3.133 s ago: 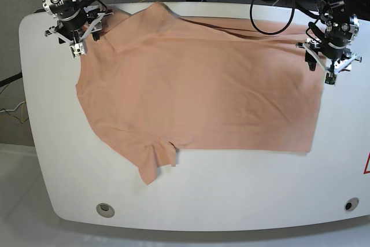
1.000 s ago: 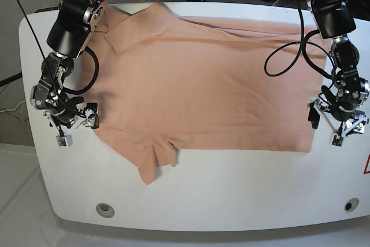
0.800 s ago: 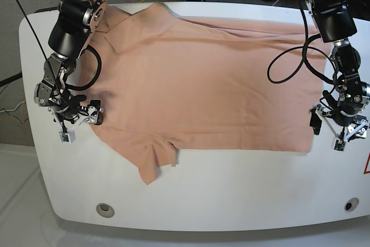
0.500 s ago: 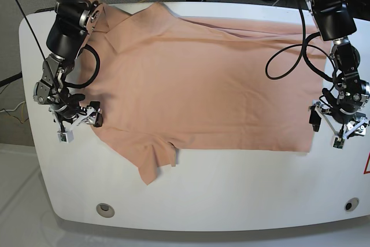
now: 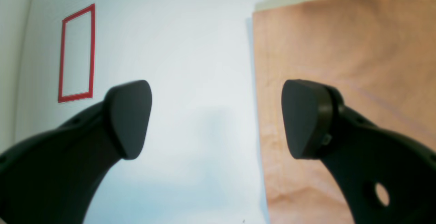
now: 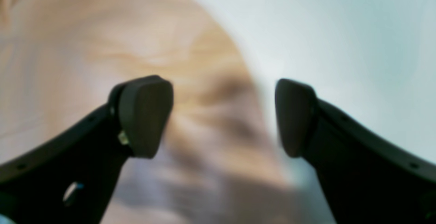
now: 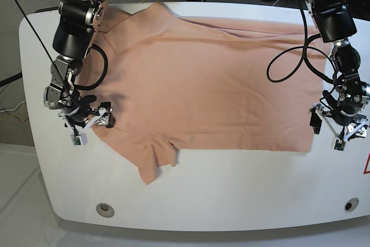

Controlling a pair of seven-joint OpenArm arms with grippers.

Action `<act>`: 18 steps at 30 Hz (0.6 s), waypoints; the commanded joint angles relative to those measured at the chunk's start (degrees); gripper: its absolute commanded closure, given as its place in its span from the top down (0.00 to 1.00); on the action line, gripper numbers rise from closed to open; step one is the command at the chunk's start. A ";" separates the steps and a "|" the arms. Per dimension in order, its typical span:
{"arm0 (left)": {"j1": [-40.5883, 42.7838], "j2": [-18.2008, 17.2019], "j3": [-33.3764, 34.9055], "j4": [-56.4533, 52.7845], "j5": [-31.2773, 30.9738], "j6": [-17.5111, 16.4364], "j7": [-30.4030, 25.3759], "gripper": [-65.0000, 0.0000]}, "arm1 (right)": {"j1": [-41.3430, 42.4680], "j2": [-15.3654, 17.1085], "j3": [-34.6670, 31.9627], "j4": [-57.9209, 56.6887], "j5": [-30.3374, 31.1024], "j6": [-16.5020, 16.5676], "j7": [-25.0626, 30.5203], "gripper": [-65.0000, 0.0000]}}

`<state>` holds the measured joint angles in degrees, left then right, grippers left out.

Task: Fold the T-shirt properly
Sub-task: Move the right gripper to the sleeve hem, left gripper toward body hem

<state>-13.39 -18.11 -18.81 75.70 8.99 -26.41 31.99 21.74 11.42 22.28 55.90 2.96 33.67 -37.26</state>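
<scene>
The white tabletop (image 7: 231, 195) has rounded corners and carries everything here. Two round holes sit near its front edge, one (image 7: 105, 209) toward the left of the base view and one (image 7: 351, 205) toward the right, and a red outline mark (image 5: 76, 51) lies on its surface just outside the shirt's hem side.

The shirt (image 7: 202, 91) is spread nearly flat across the middle and back of the tabletop, salmon pink, with its neck end toward the left of the base view and its straight hem toward the right. One short sleeve (image 7: 153, 160) points toward the front edge. A fold runs along the far edge of the cloth, near the back of the tabletop.

The right gripper (image 7: 88, 121) is low at the shirt's edge beside the front sleeve. Its wrist view shows the jaws spread wide, one black pad (image 6: 144, 115) over blurred pink cloth and the other (image 6: 294, 116) at the cloth's border with the bare tabletop; nothing is pinched between them.

The left gripper (image 7: 340, 124) is raised over the hem's front corner. Its jaws are also spread wide and empty, one pad (image 5: 131, 118) above white tabletop, the other (image 5: 305, 118) above the shirt, with the hem edge running between them.

Black cables (image 7: 289, 44) loop from the left arm over the cloth.
</scene>
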 commanded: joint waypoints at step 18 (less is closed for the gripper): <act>-1.51 -0.57 -0.23 0.12 -0.33 0.52 -1.09 0.85 | -1.21 -1.62 -0.44 2.96 -0.28 -2.42 -1.82 0.03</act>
<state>-13.47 -17.91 -18.81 74.91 8.99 -26.39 32.05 19.92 9.39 21.91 58.72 3.25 31.07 -37.47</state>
